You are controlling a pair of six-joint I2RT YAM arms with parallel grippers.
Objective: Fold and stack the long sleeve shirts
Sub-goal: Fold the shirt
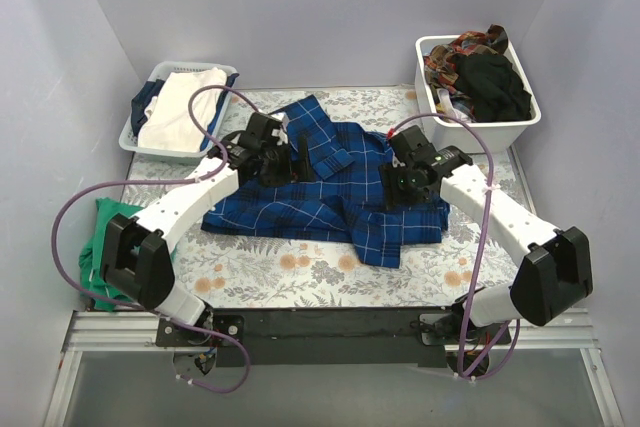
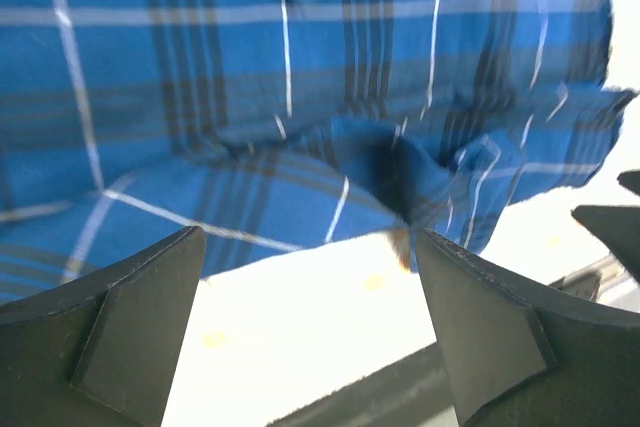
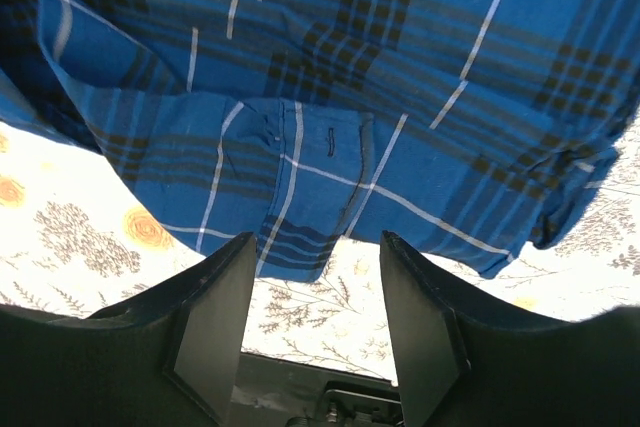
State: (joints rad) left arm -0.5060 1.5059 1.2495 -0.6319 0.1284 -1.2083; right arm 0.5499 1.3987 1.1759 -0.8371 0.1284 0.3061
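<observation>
**Item 1. Claws.**
- Left gripper (image 2: 305,247): jaws spread wide, nothing between them. It hangs over the plaid shirt's upper left part, about 11 o'clock of the table's centre.
- Right gripper (image 3: 315,247): jaws parted and holding nothing. It is poised over the shirt's right side at about 3 o'clock, with a buttoned cuff just beyond its tips.

**Item 2. Task garment.**
- One dark blue plaid shirt (image 1: 320,197) lies at the centre of the floral table cloth (image 1: 300,267).
- It is laid out but rumpled, with cloth lapped over the body and one flap trailing toward 5 o'clock.

**Item 3. Other holdings.**
- White basket (image 1: 128,142) at 10 o'clock, holding pale and blue cloth.
- White basket (image 1: 480,132) at 1 o'clock, heaped with dark and patterned garments.
- Green cloth (image 1: 100,217) at 8 o'clock, on the table's left front corner.

**Item 4. Progress, as judged.**
- Folding is partway through on this one shirt, which is not yet a tidy packet.
- No stack shows on the table.
- The heaped basket suggests more garments remain.
</observation>
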